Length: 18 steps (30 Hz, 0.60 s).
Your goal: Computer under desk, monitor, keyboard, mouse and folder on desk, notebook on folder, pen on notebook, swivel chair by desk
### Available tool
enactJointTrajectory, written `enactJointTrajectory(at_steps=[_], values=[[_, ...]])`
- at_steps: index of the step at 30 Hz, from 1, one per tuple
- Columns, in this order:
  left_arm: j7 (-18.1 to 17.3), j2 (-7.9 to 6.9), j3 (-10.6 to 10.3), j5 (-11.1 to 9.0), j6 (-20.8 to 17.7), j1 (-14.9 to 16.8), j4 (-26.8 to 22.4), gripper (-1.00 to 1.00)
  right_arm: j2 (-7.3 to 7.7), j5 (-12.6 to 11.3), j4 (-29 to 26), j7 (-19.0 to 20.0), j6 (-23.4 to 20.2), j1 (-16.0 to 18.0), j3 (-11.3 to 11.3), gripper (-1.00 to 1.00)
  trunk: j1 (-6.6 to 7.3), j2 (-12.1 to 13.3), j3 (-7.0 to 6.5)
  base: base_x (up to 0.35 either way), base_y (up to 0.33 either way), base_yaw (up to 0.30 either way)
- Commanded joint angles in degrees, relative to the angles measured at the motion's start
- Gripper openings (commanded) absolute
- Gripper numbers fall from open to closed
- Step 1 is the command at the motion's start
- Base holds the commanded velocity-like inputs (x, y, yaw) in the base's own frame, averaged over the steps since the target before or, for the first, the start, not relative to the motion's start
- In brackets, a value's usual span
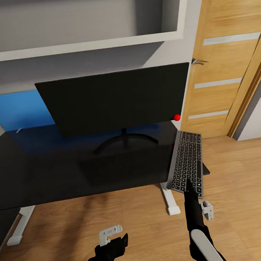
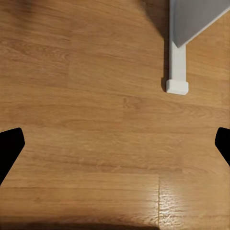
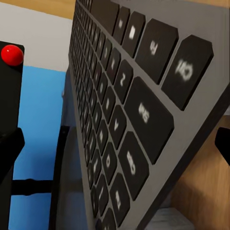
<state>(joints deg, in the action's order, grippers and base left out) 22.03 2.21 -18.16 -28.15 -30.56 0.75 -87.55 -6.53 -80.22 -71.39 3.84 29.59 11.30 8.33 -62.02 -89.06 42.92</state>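
Note:
The black monitor (image 1: 116, 99) stands on its curved foot at the back of the dark desk (image 1: 50, 173). A grey keyboard (image 1: 186, 160) lies lengthwise on the desk's right end, its near end hanging past the front edge. My right gripper (image 1: 189, 186) is at that near end and open. In the right wrist view the keyboard (image 3: 124, 110) looms very close, with the fingertips (image 3: 9, 153) wide apart at both sides. My left gripper (image 1: 115, 240) hangs low over the floor, open and empty, its fingertips (image 2: 9, 148) spread over bare boards.
A small red ball (image 1: 177, 117) sits at the monitor's lower right corner. White desk legs (image 1: 170, 201) stand on the wood floor (image 1: 245, 198). A wooden door (image 1: 227, 53) is at the right, a shelf (image 1: 79, 47) overhead, a blue panel (image 1: 17, 109) behind the desk.

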Motion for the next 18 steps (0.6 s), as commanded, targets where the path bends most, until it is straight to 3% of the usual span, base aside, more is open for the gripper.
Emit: enactJointTrajectory(at_steps=[1, 5, 18], values=[[0.55, -0.01, -0.06, -0.6, -0.12, 0.04, -0.07, 1.0, 0.02, -0.61, 0.02, 0.4, 0.29, 0.04, 0.07, 1.0, 0.0, -0.02, 0.05, 0.0, 0.0, 0.0], [0.55, -0.01, -0.05, -0.59, -0.11, 0.04, -0.07, 1.0, 0.08, -0.68, 0.03, 0.39, 0.29, 0.04, -0.08, 1.0, 0.0, -0.02, 0.05, 0.0, 0.0, 0.0], [0.55, -0.01, -0.09, -0.67, -0.11, 0.04, -0.07, 1.0, 0.11, -0.84, 0.02, 0.2, 0.24, 0.04, -5.14, 1.0, 0.0, -0.02, 0.05, 0.0, 0.0, 0.0]])
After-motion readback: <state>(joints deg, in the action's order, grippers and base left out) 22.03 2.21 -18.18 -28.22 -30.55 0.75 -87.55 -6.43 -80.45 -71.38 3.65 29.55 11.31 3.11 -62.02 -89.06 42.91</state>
